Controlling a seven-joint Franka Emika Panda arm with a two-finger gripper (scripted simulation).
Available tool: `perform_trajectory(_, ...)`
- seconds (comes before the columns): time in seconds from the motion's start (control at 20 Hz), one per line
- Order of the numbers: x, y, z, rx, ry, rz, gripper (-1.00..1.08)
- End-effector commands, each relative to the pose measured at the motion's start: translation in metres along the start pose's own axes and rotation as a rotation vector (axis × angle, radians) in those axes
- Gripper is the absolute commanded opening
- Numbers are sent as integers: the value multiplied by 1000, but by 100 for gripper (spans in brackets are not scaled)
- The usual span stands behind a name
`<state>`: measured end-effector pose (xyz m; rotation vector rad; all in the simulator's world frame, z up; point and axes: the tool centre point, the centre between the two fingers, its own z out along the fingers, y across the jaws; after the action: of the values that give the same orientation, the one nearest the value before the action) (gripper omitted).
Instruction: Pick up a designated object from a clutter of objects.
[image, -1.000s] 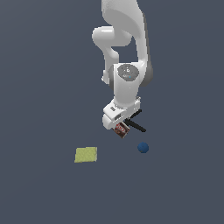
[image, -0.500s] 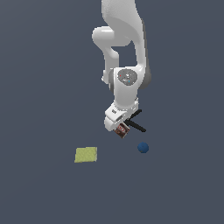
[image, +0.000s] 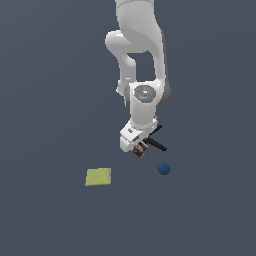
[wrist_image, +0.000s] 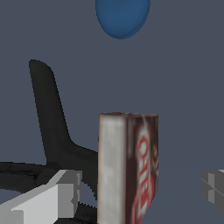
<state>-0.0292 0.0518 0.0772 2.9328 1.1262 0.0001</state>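
The designated red-brown carton (image: 140, 149) with white edges stands on the floor under my hand. In the wrist view the carton (wrist_image: 131, 170) stands upright between my two fingers, with a gap on each side. My gripper (image: 134, 144) (wrist_image: 141, 190) is open around it and grips nothing. The black spring clamp (image: 156, 143) lies right beside the carton, and its handle (wrist_image: 50, 113) shows close behind it. The small blue ball (image: 163, 169) (wrist_image: 123, 17) lies a little farther off. The yellow-green pad (image: 98, 176) lies flat toward the exterior view's left.
The floor is a plain dark grey surface (image: 50, 100). The clamp's black body (wrist_image: 26, 175) sits close by one grey finger (wrist_image: 61, 194).
The arm has lowered a little over the carton. The carton, clamp, ball and pad have not moved.
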Motion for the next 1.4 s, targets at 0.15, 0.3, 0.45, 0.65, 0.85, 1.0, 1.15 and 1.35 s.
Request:
perform_trajectory(0.15, 0, 0, 23, 0, 0, -2, 100)
perform_trajectory(0.3, 0, 0, 28, 0, 0, -3, 100)
perform_trajectory(0.45, 0, 0, 29, 0, 0, -3, -100)
perform_trajectory(0.65, 0, 0, 29, 0, 0, -3, -100)
perform_trajectory(0.85, 0, 0, 29, 0, 0, -3, -100)
perform_trajectory(1.0, 0, 1, 28, -2, 2, -2, -100)
perform_trajectory(1.15, -1, 2, 24, -2, 2, -2, -100)
perform_trajectory(1.35, -4, 4, 13, -2, 2, -2, -100)
